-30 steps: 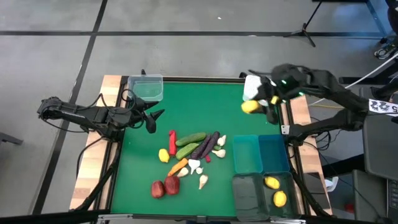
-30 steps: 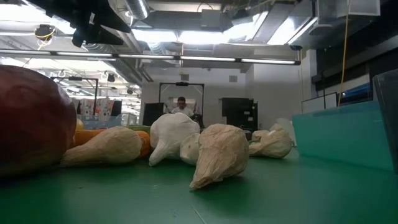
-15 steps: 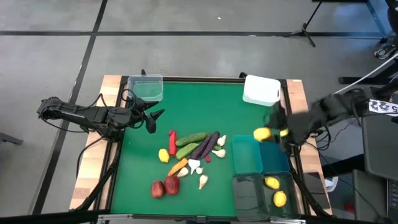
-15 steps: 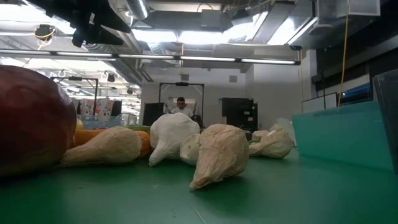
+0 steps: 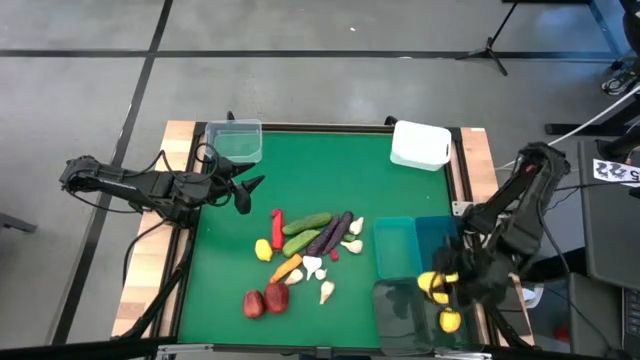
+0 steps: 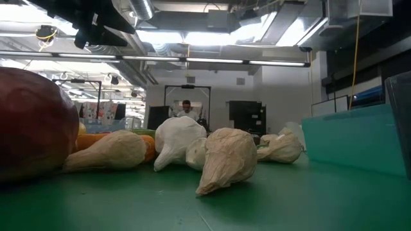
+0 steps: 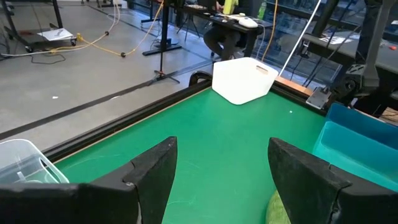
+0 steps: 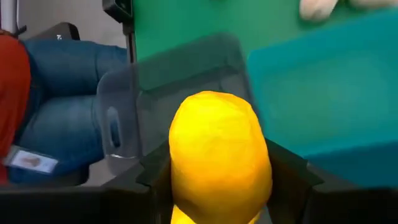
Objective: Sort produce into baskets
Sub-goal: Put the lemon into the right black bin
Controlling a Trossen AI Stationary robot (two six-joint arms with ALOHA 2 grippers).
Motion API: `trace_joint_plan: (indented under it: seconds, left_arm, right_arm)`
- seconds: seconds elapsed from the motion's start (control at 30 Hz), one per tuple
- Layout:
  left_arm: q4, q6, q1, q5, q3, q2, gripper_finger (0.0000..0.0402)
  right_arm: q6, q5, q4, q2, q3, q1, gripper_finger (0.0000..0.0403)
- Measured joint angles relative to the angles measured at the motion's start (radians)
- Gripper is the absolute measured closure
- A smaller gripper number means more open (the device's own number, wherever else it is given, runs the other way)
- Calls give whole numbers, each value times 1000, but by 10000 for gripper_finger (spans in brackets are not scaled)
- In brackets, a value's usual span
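My right gripper is shut on a yellow lemon over the two dark smoky bins at the table's near right. Another lemon lies in the right-hand dark bin. My left gripper is open and empty near the table's left edge, beside the clear bin. The pile of produce lies mid-table: a red pepper, cucumbers, eggplants, a lemon, a carrot, garlic and two dark red round ones. My right gripper pinches the lemon between its two fingers, one on each side of it. The fingers come from above, pointing down. The lemon is lifted clear, above the dark bins.
Two teal bins stand side by side just beyond the dark ones. A white bin stands at the far right. A person's legs in jeans show past the table's near right edge. Green mat lies bare between the pile and the far edge.
My right gripper has carried the lemon from beside the white bin at the far right toward the table's near edge, past the teal bins, to above the dark bins. It has stayed shut on the lemon.
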Motion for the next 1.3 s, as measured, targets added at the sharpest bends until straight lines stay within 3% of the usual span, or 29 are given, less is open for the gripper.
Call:
trace_joint_plan:
  seconds: [0.27,0.47,0.67,1.0,1.3]
  left_arm:
    - [0,-19,0,0,0,0,155]
    - [0,-19,0,0,0,0,155]
    - [0,-19,0,0,0,0,155]
    - [0,-19,0,0,0,0,155]
    - [0,-11,0,-9,0,0,155]
  right_arm:
    - [333,-36,-12,114,-3,139,217]
    - [482,-230,-110,212,-3,159,217]
    - [498,-331,-107,272,-3,159,217]
    - [471,-231,-6,281,-3,158,217]
    - [438,-256,122,320,-60,134,217]
